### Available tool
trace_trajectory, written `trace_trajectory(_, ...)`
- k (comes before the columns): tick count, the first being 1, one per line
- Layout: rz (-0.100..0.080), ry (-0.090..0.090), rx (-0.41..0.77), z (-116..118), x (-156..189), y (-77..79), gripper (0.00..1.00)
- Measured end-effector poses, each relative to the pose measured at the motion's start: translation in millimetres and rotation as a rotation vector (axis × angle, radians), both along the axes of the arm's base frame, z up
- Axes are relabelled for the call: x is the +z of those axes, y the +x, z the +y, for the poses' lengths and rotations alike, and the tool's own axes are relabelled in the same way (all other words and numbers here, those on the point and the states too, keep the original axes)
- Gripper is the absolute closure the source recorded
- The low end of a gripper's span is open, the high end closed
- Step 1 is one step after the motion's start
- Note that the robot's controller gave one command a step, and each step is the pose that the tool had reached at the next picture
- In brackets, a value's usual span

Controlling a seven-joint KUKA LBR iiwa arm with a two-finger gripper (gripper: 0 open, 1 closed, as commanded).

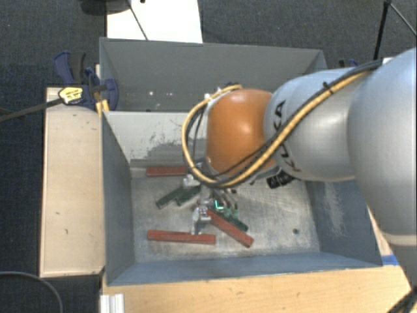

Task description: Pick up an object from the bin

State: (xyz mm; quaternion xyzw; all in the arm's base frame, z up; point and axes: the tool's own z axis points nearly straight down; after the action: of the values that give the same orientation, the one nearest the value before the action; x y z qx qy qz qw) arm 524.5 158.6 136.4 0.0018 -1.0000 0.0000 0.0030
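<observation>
My gripper (pixel 202 219) is low in the middle of the bin, under the arm's orange cover. It stands right over the near end of a red-brown flat stick (pixel 232 231) that slants toward the front right. A short dark green piece (pixel 237 223) lies against that stick. Just in front of the gripper, a longer red-brown stick (pixel 180 238) lies along the bin's front. To the gripper's left, a dark green stick (pixel 171 197) lies at a slant. I see nothing lifted off the floor.
Another red-brown stick (pixel 165 171) lies at the back left, at the foot of the sloping wall. The arm and its cover hide the back middle of the bin. The right half of the floor is bare scratched metal.
</observation>
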Motion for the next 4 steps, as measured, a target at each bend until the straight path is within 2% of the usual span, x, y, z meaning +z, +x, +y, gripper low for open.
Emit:
trace_trajectory(1, -0.008, 0.001, -0.006, -1, 4, 2.3, 0.0)
trace_trajectory(2, -0.019, 0.004, 0.102, -5, -29, 28.4, 0.0)
trace_trajectory(3, -0.008, 0.004, 0.174, -14, -65, 51.0, 0.0)
trace_trajectory(4, -0.014, 0.003, 0.265, -18, -64, 49.5, 0.0)
